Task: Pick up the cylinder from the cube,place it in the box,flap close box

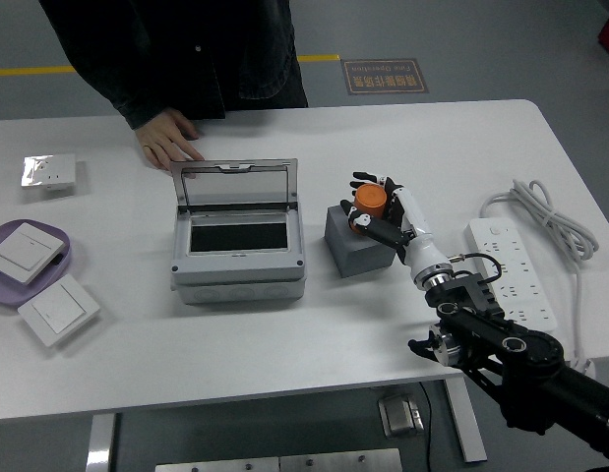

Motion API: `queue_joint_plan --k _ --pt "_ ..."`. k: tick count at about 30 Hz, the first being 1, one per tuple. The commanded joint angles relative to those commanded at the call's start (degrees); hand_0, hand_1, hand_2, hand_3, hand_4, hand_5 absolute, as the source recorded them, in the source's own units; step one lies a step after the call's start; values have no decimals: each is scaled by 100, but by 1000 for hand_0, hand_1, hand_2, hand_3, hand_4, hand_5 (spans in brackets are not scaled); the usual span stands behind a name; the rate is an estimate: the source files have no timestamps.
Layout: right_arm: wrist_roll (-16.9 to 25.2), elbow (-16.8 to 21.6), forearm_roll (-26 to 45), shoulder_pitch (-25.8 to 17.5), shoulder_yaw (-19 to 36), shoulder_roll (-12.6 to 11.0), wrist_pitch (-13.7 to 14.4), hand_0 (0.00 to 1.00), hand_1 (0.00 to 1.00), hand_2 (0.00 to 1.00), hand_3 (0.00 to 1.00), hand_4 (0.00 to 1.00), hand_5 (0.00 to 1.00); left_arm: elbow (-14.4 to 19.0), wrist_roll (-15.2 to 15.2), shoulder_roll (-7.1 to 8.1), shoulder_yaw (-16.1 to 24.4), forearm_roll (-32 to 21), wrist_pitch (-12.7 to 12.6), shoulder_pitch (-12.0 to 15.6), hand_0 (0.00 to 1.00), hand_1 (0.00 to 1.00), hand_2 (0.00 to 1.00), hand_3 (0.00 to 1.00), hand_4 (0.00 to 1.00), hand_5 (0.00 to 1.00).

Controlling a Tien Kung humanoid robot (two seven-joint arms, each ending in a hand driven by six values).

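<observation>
An orange cylinder [370, 201] stands upright on top of a grey cube [357, 245] right of the box. My right hand [375, 206] comes in from the lower right, and its black fingers are curled around the cylinder. The grey box [237, 246] sits mid-table with its clear flap lid [232, 185] standing open toward the far side. The box's inside looks dark and empty. My left hand is out of view.
A person stands at the far side with one hand [168, 147] flat on the table behind the box. A white power strip [509, 271] with its cable lies at the right. A purple plate [62, 255] with a wall switch, and two more switches [58, 310], lie at the left.
</observation>
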State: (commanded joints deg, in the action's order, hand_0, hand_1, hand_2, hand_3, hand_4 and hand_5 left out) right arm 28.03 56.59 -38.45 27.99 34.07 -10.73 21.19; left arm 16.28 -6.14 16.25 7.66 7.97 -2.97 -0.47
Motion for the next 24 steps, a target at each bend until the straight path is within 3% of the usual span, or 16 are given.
queue_joint_plan --k 17,18,24 --pt "-97 156 -168 8 -36 -33 77 738 666 609 582 540 3 -1 24 -22 -38 -51 0 -17 616 588 540 619 693 231" --pt "-100 160 -170 9 -42 -33 80 718 655 602 573 483 2 -1 25 -23 -40 -53 0 -19 616 588 541 620 693 232" --pt "-124 213 -291 22 -53 -41 156 708 649 593 568 450 2 -2 30 -29 -46 -63 -2 -28 617 588 541 619 692 231"
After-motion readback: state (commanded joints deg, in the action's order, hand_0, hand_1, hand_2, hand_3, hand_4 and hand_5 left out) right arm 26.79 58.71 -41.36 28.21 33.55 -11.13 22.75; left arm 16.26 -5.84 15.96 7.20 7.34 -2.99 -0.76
